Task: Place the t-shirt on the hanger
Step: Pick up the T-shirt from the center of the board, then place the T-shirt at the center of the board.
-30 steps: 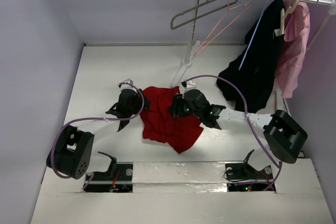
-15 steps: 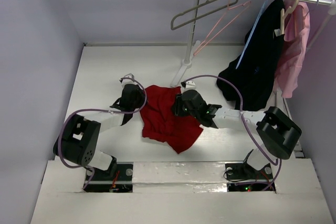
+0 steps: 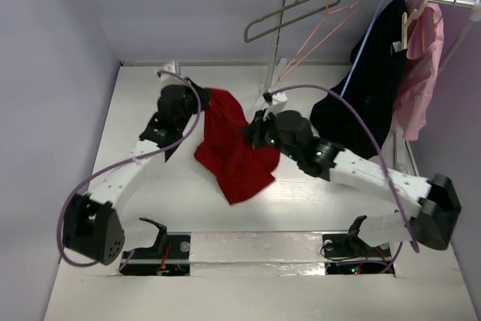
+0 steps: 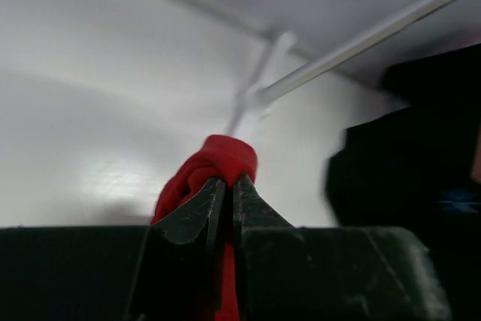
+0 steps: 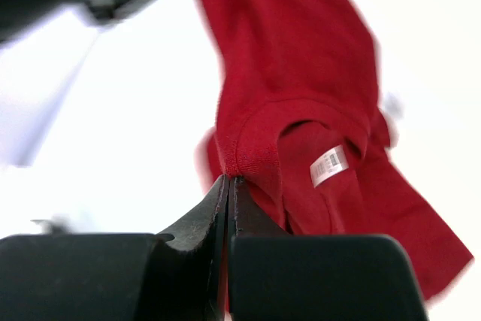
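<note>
The red t-shirt (image 3: pixel 234 152) hangs off the table between my two grippers, its lower part drooping toward the near side. My left gripper (image 3: pixel 201 100) is shut on its upper left corner, and a bunch of red cloth (image 4: pixel 222 162) sticks out past the closed jaws (image 4: pixel 228 183). My right gripper (image 3: pixel 259 135) is shut on the neckline edge (image 5: pixel 248 157), right beside the white neck label (image 5: pixel 328 165). The light-blue wire hanger (image 3: pixel 367 37) hangs on the rail at the back right, lying against the black garment.
A white rack pole (image 3: pixel 273 50) stands just behind the shirt, carrying a grey hanger (image 3: pixel 289 16) and a pink hanger (image 3: pixel 319 34). A black garment (image 3: pixel 364 107) and a pink garment (image 3: pixel 421 73) hang at the right. Purple walls close in left and back.
Both grippers closed on the red t-shirt and lifted it off the table. Both arms stretched toward the back, so the shirt now hangs between them.
</note>
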Available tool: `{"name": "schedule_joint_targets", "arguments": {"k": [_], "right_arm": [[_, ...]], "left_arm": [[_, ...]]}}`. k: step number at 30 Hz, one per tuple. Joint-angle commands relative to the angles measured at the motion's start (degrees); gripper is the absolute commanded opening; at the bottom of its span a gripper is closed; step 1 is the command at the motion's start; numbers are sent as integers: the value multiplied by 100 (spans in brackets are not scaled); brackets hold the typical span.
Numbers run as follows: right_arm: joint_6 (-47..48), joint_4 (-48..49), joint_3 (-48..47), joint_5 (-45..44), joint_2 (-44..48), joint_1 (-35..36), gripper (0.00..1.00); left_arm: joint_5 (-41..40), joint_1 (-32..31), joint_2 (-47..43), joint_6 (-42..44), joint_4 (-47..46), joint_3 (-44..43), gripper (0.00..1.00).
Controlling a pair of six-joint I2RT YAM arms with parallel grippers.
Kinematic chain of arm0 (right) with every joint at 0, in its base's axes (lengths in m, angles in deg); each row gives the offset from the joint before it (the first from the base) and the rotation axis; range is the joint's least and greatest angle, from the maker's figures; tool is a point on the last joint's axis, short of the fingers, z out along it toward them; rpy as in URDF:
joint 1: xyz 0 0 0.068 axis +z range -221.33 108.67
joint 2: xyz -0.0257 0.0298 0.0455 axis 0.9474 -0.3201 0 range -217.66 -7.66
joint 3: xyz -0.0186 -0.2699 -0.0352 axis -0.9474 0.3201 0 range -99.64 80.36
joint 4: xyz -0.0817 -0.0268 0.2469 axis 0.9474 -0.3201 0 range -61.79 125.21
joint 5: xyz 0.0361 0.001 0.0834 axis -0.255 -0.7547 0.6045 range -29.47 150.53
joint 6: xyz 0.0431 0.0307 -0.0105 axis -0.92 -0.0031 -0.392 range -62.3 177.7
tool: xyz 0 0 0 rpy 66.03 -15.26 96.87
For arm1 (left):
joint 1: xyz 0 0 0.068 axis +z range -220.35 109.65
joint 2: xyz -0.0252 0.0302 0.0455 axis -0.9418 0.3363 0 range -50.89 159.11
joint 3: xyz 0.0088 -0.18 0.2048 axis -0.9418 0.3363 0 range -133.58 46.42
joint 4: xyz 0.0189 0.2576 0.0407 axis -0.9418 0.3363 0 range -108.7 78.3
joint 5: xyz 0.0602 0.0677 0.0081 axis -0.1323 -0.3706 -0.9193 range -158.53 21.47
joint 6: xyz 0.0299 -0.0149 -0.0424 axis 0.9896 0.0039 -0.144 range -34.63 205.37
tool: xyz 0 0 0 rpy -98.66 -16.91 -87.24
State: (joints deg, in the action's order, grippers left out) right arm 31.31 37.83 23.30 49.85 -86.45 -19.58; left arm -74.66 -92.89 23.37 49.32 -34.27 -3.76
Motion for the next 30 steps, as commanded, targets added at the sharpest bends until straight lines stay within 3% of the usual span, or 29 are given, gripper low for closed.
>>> {"name": "schedule_joint_targets", "arguments": {"k": [1,6,9,14,16,17,18,19,20,22,25,28,30], "right_arm": [[695,-199,-832,48,1107,466,0],[601,-1269,-1256,434,1892,1038,0],[285,-1421,-379,532,2113,1513,0],[-804,-1105,1326,58,1999,2032,0],[-1253,-1123,1984,-310,2068,2103,0],[-1367,-1070,2214,-356,2121,2103,6],[-1482,-1096,2425,-400,2191,2103,17],[-1622,-1166,2662,-461,2227,2103,30],[-1658,-1262,2743,-514,2288,2103,53],[-1737,-1596,2823,-707,2550,2103,60],[-1694,-1808,2849,-1189,2806,2103,58],[-1641,-1738,2814,-1463,2702,2103,41],[-1676,-1703,2709,-1709,2421,1998,22]], "left_arm": [[409,101,-912,28,96,-1235,0],[403,101,-1685,361,782,-2233,0],[227,101,-2071,529,1371,-2173,0],[200,101,-2802,257,1549,-67,0],[183,101,-3145,-14,1522,1072,9],[165,101,-3233,-85,1496,1419,21],[156,101,-3390,-138,1452,1744,48],[26,101,-3470,-261,1434,2183,56],[-37,101,-3540,-297,1434,2335,63],[-264,101,-3743,-306,1460,2503,63],[-319,101,-3691,-174,1435,2408,63],[-406,-266,-3191,-34,1286,2171,60],[-581,-809,-2649,63,1215,2021,58]]}}
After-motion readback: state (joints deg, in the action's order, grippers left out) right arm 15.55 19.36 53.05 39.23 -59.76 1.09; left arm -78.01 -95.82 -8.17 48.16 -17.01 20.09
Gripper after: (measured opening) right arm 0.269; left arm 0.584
